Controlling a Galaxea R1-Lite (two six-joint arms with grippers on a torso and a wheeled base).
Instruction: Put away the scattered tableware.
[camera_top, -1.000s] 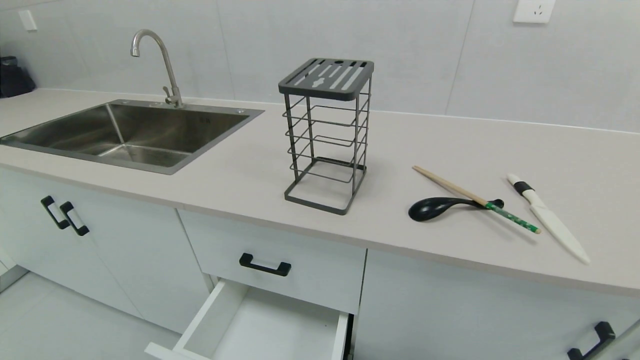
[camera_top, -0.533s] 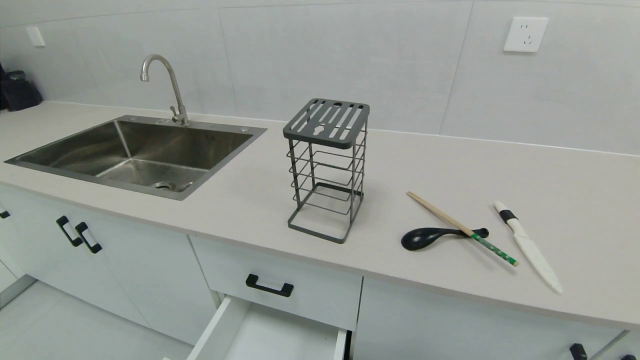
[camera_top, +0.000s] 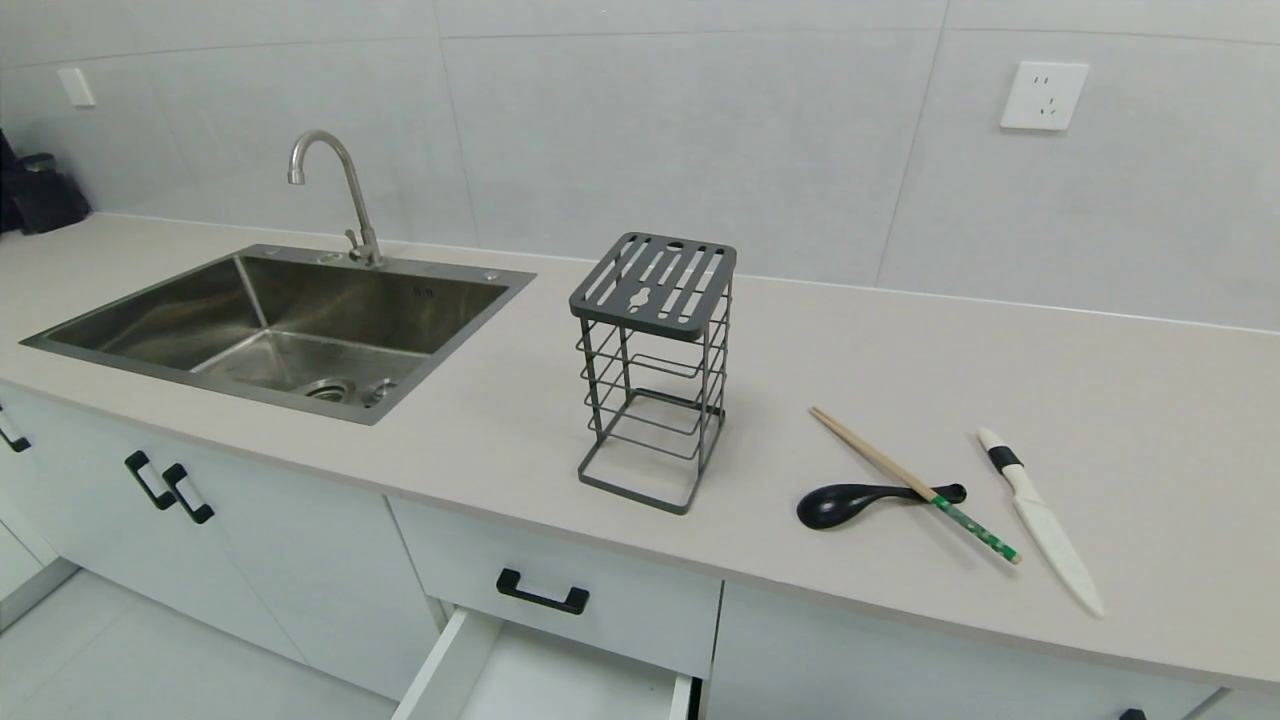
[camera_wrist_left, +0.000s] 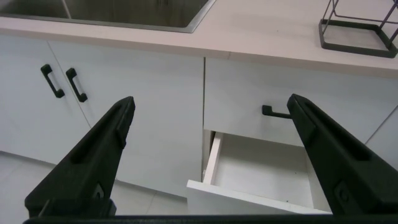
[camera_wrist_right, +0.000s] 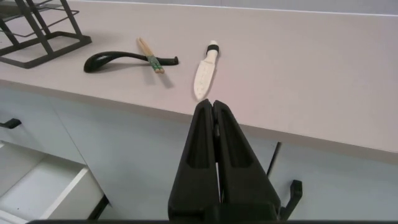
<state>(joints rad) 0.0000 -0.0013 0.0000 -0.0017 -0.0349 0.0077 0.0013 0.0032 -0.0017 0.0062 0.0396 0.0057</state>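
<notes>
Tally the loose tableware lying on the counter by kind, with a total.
Spoon: 1
Knife: 1
Chopsticks: 1 set, lying together across the spoon's handle; whether it is one stick or two cannot be told
Total: 3

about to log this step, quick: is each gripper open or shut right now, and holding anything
Left gripper: open, fingers wide apart, holding nothing.
Right gripper: shut, fingers pressed together, holding nothing.
</notes>
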